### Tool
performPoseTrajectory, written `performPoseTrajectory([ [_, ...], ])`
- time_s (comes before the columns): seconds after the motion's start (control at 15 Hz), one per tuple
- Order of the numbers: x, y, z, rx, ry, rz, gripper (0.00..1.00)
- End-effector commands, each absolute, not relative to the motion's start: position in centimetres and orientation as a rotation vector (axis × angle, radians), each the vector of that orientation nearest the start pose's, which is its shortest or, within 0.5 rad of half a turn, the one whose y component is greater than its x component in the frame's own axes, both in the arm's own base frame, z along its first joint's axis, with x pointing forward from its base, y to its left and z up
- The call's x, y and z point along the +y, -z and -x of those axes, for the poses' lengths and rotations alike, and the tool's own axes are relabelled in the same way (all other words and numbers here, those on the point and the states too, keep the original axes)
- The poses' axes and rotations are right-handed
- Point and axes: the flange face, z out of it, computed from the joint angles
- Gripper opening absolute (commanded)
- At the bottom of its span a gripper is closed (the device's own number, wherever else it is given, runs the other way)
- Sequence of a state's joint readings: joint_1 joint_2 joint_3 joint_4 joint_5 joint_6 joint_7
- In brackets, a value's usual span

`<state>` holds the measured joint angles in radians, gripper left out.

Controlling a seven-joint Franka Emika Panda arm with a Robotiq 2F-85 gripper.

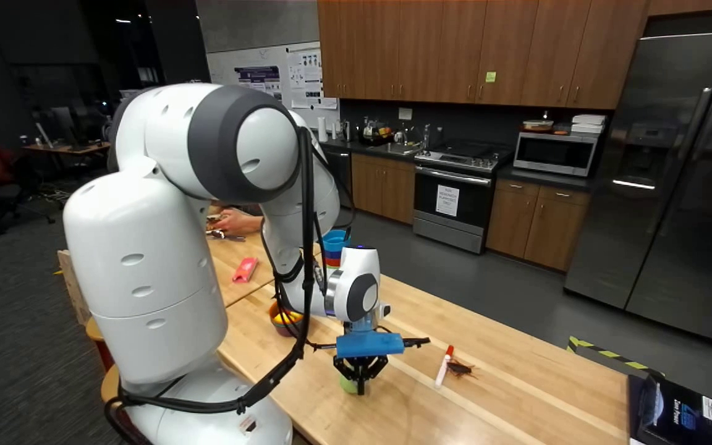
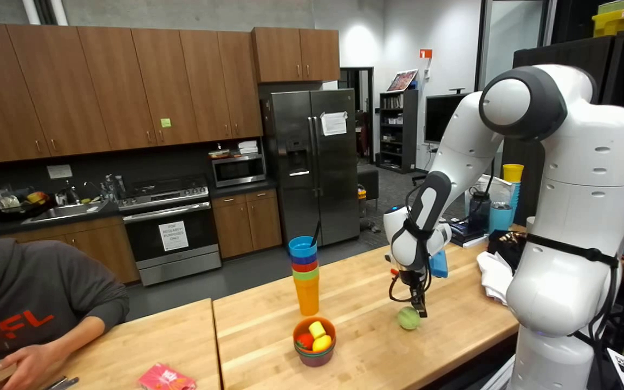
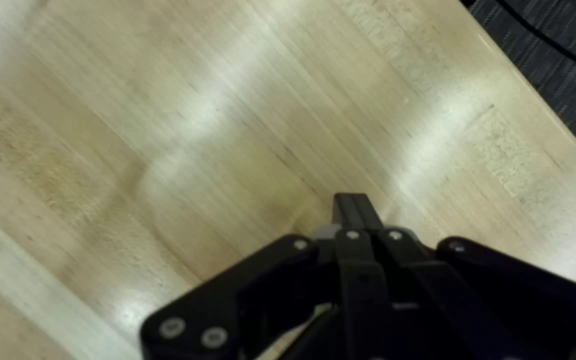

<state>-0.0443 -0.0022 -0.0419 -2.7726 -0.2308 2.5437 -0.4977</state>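
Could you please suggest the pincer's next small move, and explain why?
I would probably raise the pincer slightly before opening it: it is shut with nothing in its grip, and the green ball sits close beside it, so opening here might knock the ball.

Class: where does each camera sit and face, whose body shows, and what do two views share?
An exterior view: near the arm, facing table and fridge; gripper, person's hand show.
An exterior view: above table height, facing fridge; arm right, person left.
Wrist view: on the arm, facing down at table; shut fingers show.
Both exterior views share arm, gripper, fridge, green thing.
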Motion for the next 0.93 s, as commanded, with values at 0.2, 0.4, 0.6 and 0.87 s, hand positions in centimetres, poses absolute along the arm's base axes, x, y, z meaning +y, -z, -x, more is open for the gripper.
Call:
performPoseTrajectory([
  [0.2,-0.5,-19.9,-36.0,-0.995,-0.38,2.967,0.0],
  [0.4,0.3,-20.1,-36.2,-1.008,-0.359,2.972,0.0],
  [0.6,0.9,-20.5,-36.1,-1.015,-0.326,2.981,0.0],
  [0.87,1.4,-20.7,-36.2,-1.032,-0.307,2.983,0.0],
])
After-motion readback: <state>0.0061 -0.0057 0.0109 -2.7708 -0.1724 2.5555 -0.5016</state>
